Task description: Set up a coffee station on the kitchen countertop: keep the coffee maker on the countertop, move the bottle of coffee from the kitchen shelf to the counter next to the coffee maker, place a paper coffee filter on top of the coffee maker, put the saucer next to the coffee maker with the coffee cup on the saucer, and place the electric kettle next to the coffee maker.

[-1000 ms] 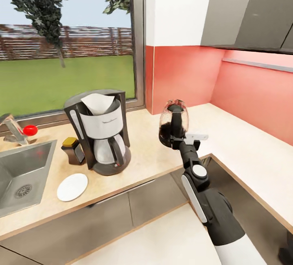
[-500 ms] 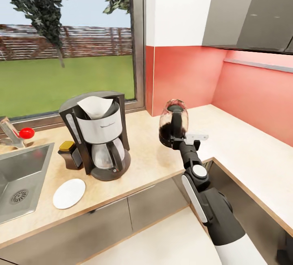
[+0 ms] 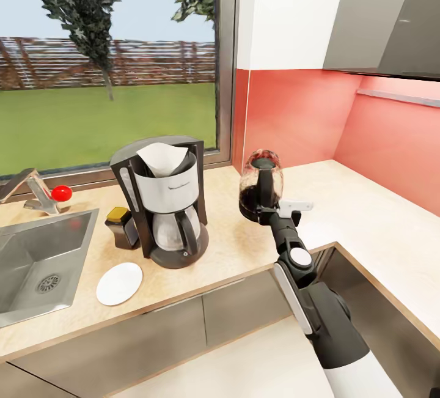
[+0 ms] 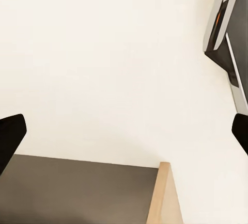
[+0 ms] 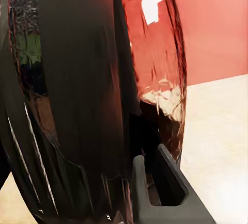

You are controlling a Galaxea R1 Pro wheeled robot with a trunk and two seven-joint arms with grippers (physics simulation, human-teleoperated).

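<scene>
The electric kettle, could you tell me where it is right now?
In the head view, the electric kettle is held in the right gripper, over the countertop, right of the coffee maker.

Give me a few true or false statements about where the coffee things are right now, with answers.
1. The right gripper holds the electric kettle. True.
2. The paper coffee filter sits on top of the coffee maker. True.
3. The coffee cup is on the saucer. False: the saucer is bare.
4. The bottle of coffee stands right of the coffee maker. False: it stands on its left, toward the sink.
5. The left gripper is shut. False: its fingers are wide apart.
</scene>
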